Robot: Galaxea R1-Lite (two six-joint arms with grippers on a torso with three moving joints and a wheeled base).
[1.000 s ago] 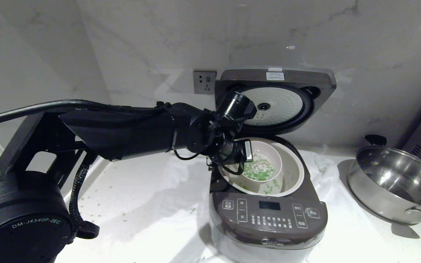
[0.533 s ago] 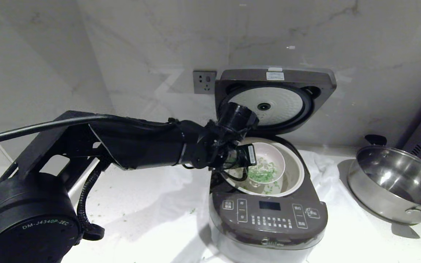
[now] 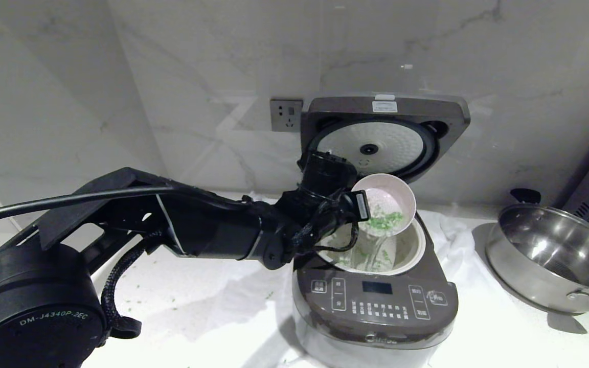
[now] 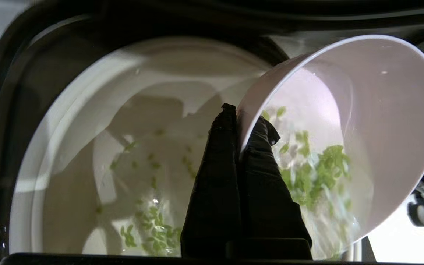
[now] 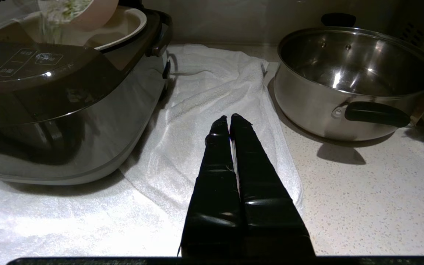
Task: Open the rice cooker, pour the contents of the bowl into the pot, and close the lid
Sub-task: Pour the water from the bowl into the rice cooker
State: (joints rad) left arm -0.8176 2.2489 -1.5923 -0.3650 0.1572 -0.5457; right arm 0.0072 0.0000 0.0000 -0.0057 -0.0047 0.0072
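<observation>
Rice cooker [image 3: 376, 301] on a white towel [image 5: 212, 92], its lid [image 3: 384, 138] standing open at the back; all positions are given relative to it. Left gripper [image 4: 239, 121], fingers pinched tight on the near rim of the pink bowl [image 3: 386, 204], holds the bowl tilted steeply above the pot [image 3: 412, 245] while green pieces [image 3: 386, 221] and what appears to be water stream down into it. Right gripper [image 5: 229, 119], fingers pressed together and empty, hangs over the towel between the cooker and a steel pan [image 5: 352, 81] to its right.
</observation>
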